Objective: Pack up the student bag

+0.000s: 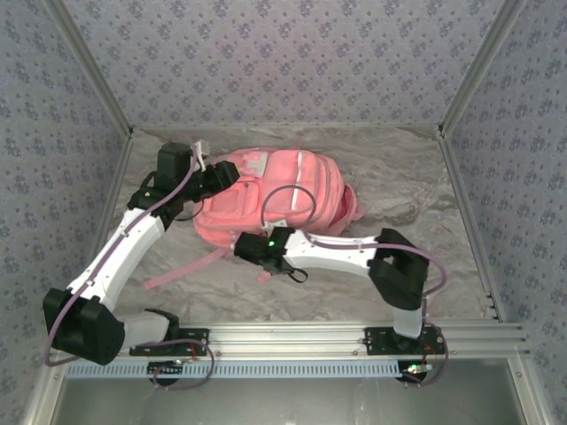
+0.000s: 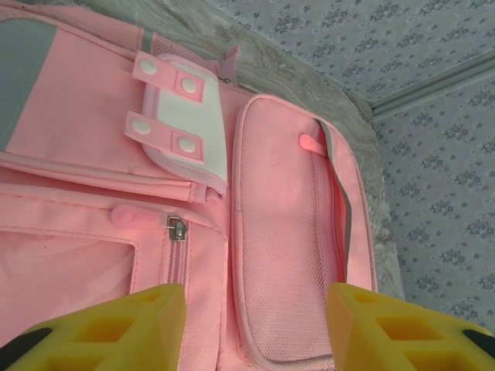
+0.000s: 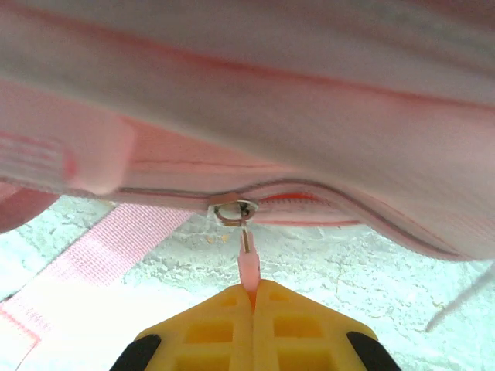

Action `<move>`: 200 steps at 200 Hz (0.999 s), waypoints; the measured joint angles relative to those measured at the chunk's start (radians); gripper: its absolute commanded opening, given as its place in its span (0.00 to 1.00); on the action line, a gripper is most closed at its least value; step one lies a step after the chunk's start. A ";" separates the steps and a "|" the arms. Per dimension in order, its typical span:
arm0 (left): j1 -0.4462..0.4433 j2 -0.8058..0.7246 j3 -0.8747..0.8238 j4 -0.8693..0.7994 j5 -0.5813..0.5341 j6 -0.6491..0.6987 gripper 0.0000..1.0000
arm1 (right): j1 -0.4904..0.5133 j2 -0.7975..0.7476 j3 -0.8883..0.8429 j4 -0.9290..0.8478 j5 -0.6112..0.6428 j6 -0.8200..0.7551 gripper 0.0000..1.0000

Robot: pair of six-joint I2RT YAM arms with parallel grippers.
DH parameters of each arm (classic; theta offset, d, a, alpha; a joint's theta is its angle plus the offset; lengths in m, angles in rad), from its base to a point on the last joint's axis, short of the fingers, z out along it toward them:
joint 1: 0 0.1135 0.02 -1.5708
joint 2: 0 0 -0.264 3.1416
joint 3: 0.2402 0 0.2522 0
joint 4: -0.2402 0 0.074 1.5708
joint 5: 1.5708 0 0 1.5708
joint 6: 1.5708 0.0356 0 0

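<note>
Counter [image 1: 416,186]: smooth pale grey surface with marbled pattern, walled on 3 sides by patterned panels [image 1: 283,53]. Student bag [image 1: 275,199] lies flat on counter, left of centre, toward back wall. 1 pink strap [image 1: 182,267] trails from bag across counter toward near-left, lying flat. Metal rail [image 1: 292,335] runs along near edge.

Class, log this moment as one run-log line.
right gripper: shut on zipper pull | left gripper: open, near bag | bag: lying on table
</note>
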 measured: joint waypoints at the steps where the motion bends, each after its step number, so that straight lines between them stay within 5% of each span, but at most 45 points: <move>1: 0.000 0.000 0.000 0.000 0.000 0.000 0.50 | -0.001 -0.008 -0.008 0.008 -0.003 -0.002 0.00; 85: 0.005 -0.113 -0.082 -0.021 -0.023 -0.079 0.55 | -0.084 -0.313 -0.376 0.334 -0.083 -0.034 0.00; 127: -0.052 -0.261 -0.273 -0.054 -0.043 -0.269 0.78 | -0.110 -0.373 -0.455 0.454 -0.153 -0.060 0.00; 200: -0.235 -0.233 -0.462 0.082 -0.167 -0.581 0.68 | -0.128 -0.373 -0.474 0.540 -0.206 -0.074 0.00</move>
